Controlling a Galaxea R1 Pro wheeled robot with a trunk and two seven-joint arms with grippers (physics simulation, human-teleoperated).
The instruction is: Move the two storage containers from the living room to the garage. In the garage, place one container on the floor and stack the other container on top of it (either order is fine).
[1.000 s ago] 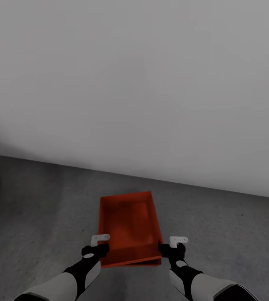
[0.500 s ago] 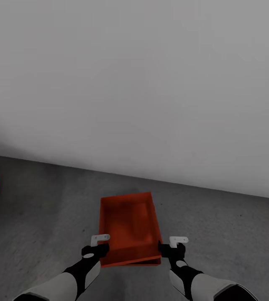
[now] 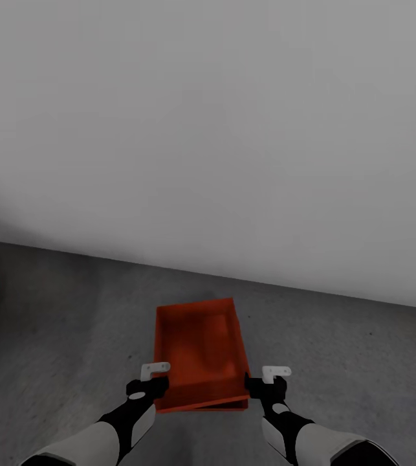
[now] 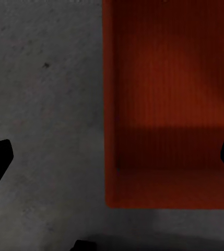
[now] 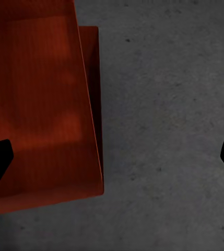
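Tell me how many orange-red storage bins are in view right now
2. The upper bin sits slightly askew on the lower bin, whose edge peeks out beneath it, on the grey floor between both open claws.

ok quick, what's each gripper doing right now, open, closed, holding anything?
Left gripper: open, holding nothing, beside the stacked orange-red rectangular box bins.
Right gripper: open, holding nothing, at the bins' other side.
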